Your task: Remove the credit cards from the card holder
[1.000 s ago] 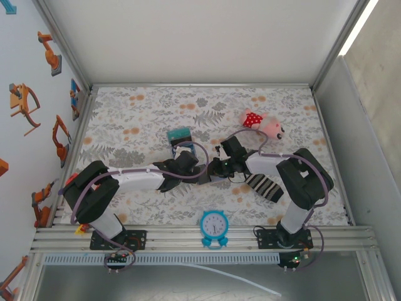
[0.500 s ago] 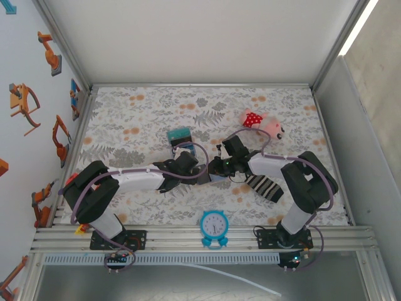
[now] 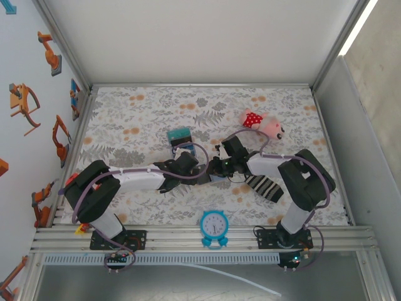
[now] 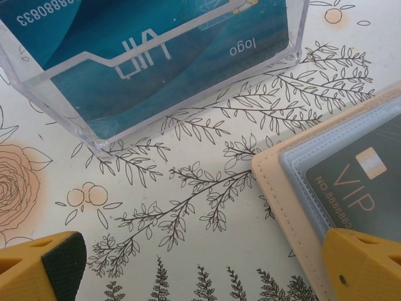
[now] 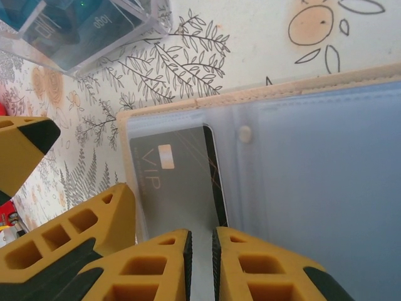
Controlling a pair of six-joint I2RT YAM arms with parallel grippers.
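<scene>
Wallet (image 5: pixel 313 157) lay open on the table (image 3: pixel 144 113) between the grippers, a dark card (image 5: pixel 175 182) in its clear pocket. Left gripper (image 4: pixel 200 268) was spread wide. Right gripper (image 5: pixel 201 241) was clenched to a slit at the card's edge, hold unclear.

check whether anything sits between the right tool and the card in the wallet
Only the clear sleeve, it seems: the grey card lies tucked under it inside the wallet. The right tool, jaws nearly closed, is right at the card's near end, and nothing else visible comes between them.
</scene>
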